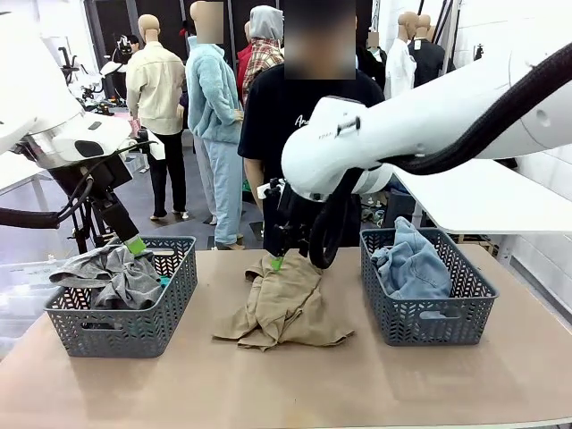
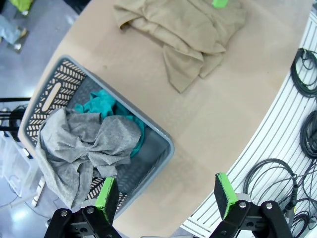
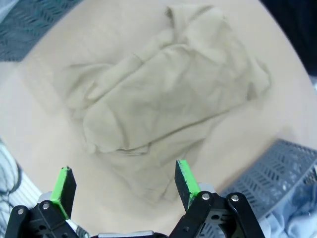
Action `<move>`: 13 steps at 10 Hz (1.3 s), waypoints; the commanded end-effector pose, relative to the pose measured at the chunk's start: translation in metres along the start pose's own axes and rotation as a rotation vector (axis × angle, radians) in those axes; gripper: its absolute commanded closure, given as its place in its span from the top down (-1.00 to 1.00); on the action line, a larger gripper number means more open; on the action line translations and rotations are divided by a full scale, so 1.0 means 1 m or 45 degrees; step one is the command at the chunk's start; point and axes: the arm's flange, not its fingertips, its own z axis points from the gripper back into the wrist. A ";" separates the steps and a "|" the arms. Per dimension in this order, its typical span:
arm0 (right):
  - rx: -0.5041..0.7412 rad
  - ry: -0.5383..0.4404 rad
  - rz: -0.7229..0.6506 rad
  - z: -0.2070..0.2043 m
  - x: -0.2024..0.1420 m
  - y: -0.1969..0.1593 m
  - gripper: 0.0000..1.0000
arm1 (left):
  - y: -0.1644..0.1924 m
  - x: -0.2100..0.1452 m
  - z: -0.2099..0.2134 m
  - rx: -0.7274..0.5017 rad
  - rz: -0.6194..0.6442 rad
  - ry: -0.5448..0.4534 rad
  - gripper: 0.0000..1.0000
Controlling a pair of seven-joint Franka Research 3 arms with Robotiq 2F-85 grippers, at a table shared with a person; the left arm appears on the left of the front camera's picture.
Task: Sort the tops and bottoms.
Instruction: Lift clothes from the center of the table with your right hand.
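Across the tan tabletop (image 1: 447, 384), starting at my left, a grey lattice plastic basket (image 1: 125, 332) holds the crumpled grey cloth top (image 1: 112, 273) over the teal green cloth top (image 2: 101, 104). My left gripper (image 2: 166, 196) hangs above them, spread and empty. Mid-table lies the khaki tan cloth top (image 1: 286, 308), its long axis running far to near. My right gripper (image 3: 124, 186) hovers over its far end, fingers released. Farthest right, a second grey basket (image 1: 429, 322) holds the faded light-blue denim bottoms (image 1: 413, 266).

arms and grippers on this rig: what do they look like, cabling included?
The left arm and right arm are white with rounded shells. A thick black sleeved cable runs along the right one. The left gripper and right gripper are black bolted linkages, two fingers each, with bright green pads.
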 end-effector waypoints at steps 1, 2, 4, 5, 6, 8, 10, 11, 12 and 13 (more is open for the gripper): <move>-0.290 0.079 -0.177 -0.015 0.025 0.023 1.00 | 0.000 -0.002 0.001 -0.003 -0.022 0.003 1.00; -0.317 0.101 -0.228 -0.024 0.050 0.016 1.00 | 0.000 -0.002 0.001 -0.003 -0.022 0.003 1.00; -0.347 0.188 -0.300 -0.047 0.085 0.003 1.00 | 0.000 -0.002 0.001 -0.003 -0.022 0.003 1.00; -0.344 0.217 -0.327 -0.060 0.094 -0.006 1.00 | 0.000 -0.002 0.001 -0.003 -0.022 0.003 1.00; -0.314 0.224 -0.358 -0.070 0.102 -0.017 1.00 | 0.000 -0.002 0.001 -0.003 -0.022 0.003 1.00; -0.248 0.231 -0.399 -0.084 0.113 -0.030 1.00 | 0.000 -0.002 0.001 -0.003 -0.022 0.003 1.00; -0.228 0.268 -0.427 -0.105 0.118 -0.039 1.00 | 0.000 -0.002 0.001 -0.003 -0.022 0.003 1.00; -0.219 0.293 -0.449 -0.117 0.118 -0.042 1.00 | 0.000 -0.002 0.001 -0.003 -0.022 0.003 1.00; -0.206 0.312 -0.467 -0.126 0.116 -0.045 1.00 | 0.000 -0.002 0.001 -0.003 -0.022 0.003 1.00; -0.208 0.342 -0.469 -0.133 0.113 -0.042 1.00 | 0.000 -0.002 0.001 -0.003 -0.022 0.003 1.00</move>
